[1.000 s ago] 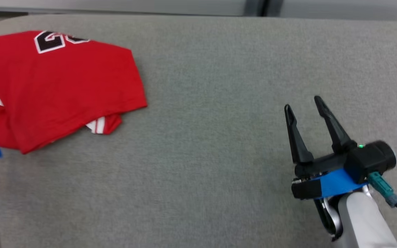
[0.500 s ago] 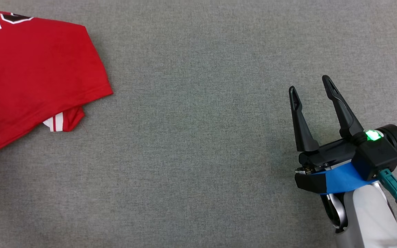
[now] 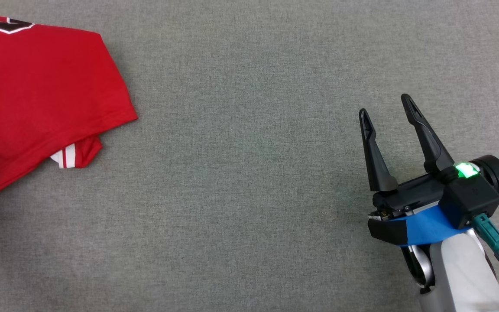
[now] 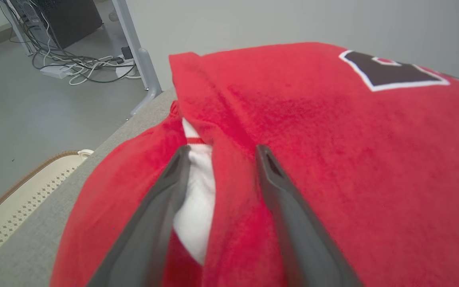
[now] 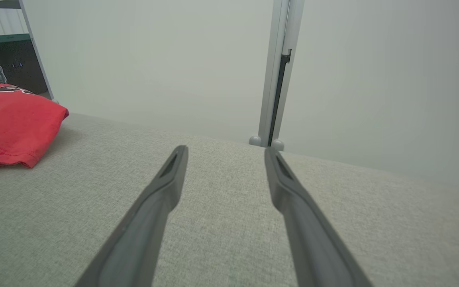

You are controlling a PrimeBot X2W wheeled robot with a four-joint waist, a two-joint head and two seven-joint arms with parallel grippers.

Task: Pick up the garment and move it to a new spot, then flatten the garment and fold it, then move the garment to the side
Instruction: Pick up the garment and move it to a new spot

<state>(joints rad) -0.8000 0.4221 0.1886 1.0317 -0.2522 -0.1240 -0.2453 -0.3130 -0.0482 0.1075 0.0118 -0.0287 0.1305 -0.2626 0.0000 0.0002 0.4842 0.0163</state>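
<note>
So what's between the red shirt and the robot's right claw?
Only bare grey table cover lies between the shirt and right gripper, in the head view.

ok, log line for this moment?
red black-numbered jersey: folded, left side | left gripper: fingers open over fold | right gripper: open above grey fabric table

**One garment, two grippers**

I count one red garment (image 3: 46, 95) and one grey table (image 3: 249, 182). Two grippers: the left gripper (image 4: 222, 148) and the right gripper (image 3: 384, 105), with two dark fingers (image 5: 165, 187) apiece. One green light (image 3: 463, 170), one teal plug (image 3: 490, 236).
</note>
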